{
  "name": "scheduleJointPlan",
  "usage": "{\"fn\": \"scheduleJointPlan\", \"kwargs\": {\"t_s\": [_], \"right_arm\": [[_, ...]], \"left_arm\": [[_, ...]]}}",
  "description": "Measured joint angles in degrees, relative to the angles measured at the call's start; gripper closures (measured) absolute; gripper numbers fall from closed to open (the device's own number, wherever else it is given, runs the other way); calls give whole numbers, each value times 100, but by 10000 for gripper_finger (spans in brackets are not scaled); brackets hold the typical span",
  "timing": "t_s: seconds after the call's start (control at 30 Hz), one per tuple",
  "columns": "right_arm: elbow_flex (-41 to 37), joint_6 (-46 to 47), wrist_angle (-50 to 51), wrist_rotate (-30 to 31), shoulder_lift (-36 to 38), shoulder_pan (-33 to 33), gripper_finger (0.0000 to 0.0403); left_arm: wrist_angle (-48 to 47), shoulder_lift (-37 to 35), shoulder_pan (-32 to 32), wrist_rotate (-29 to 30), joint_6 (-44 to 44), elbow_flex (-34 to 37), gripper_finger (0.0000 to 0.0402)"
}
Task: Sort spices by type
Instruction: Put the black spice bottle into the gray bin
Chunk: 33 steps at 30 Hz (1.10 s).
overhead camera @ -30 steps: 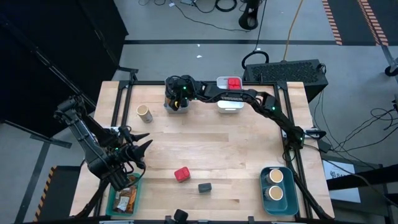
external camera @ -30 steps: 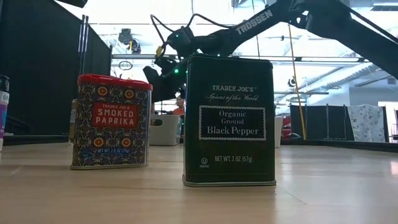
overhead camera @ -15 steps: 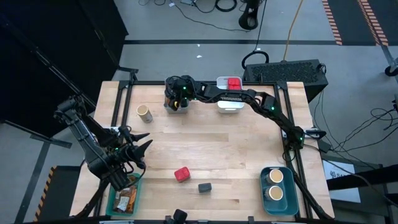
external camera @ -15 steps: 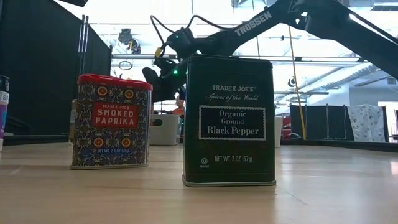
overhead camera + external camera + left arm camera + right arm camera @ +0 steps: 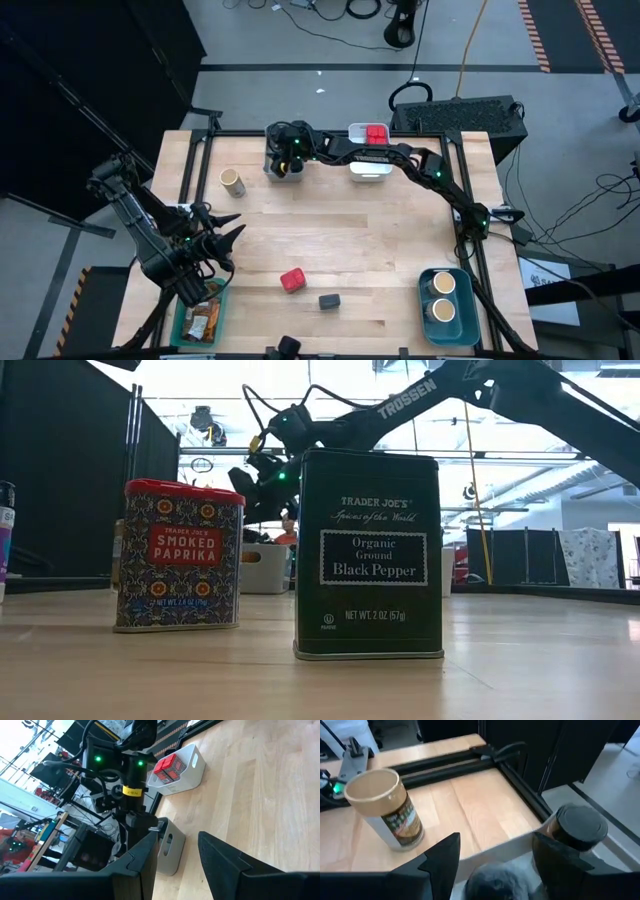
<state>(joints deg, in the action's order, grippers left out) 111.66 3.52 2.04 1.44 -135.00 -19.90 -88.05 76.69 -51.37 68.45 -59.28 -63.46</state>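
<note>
Your right gripper (image 5: 283, 163) hung over the grey bin (image 5: 271, 170) at the table's 12 o'clock edge, fingers (image 5: 440, 857) parted with nothing between them; below them stood two dark-capped jars (image 5: 579, 827) inside the bin. A tan-topped jar (image 5: 232, 181) stood on the wood at the bin's 9 o'clock, near it. At the bin's 3 o'clock, a white bin (image 5: 369, 166) held red tins (image 5: 376, 132). Your left gripper (image 5: 226, 243) waited at the table's 9 o'clock side, fingers (image 5: 137, 865) apart and empty. Toward 6 o'clock, a smoked paprika tin (image 5: 180, 555) and a black pepper tin (image 5: 370, 555) stood upright, close together but apart. A teal bin (image 5: 424, 296) at 4 o'clock held two tan-topped jars (image 5: 443, 284); another (image 5: 181, 310) at 7 o'clock held printed packets (image 5: 204, 322).
</note>
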Motion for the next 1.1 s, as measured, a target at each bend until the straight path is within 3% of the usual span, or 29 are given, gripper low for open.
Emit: {"fn": "scheduleJointPlan", "kwargs": {"t_s": [0.33,0.6,0.67,0.83,0.9,1.0,1.1], "right_arm": [[0,-285,92,-1,303,43,177],[4,-616,838,96,663,218,240],[2,-662,1040,349,786,255,264],[4,-746,1989,1933,1261,214,339],[4,-738,2233,1581,1374,129,372],[4,-849,2232,268,1382,152,397],[4,-951,2458,12,1278,370,397]], "left_arm": [[0,0,0,-2,-1,0,258],[0,0,0,-2,-1,2,258],[0,0,0,-2,-3,2,258],[2,0,0,-2,-3,2,258],[2,0,0,-2,-3,2,258],[4,0,0,1,-3,2,258],[2,0,-2,20,-3,4,258]]}}
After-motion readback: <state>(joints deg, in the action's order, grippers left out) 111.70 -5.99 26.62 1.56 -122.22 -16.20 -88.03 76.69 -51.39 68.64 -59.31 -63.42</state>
